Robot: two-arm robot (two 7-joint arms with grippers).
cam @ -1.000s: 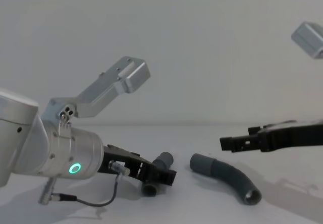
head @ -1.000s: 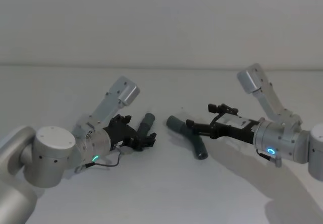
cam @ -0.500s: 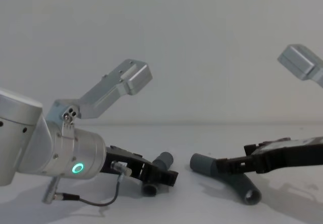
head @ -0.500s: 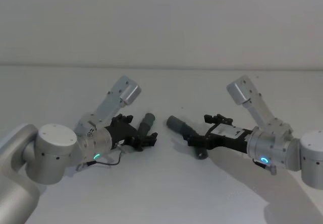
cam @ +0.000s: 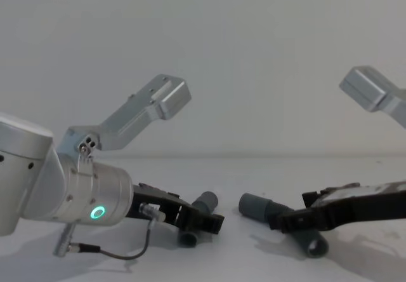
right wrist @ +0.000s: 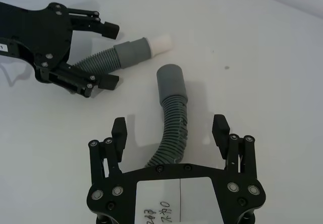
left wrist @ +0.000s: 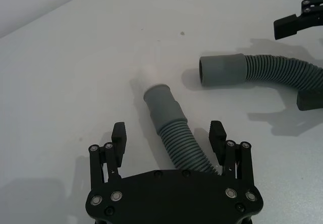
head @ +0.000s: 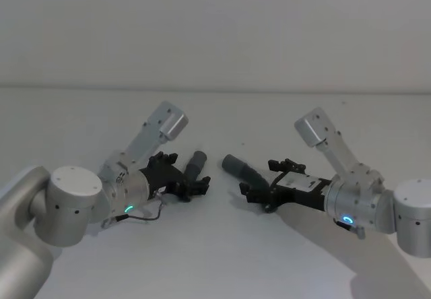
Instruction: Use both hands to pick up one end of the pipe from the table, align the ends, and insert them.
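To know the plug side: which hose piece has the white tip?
The shorter piece, inside the open left gripper; the longer piece ends in a grey cuff.

left gripper (left wrist: pixel 169 137) fingers spread, straddling shorter hose (left wrist: pixel 174 132), table (left wrist: pixel 60 82)

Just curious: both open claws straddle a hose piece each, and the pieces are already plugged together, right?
No: the right wrist view shows the white tip and grey cuff lying apart. The left gripper and right gripper do straddle the pieces, open.
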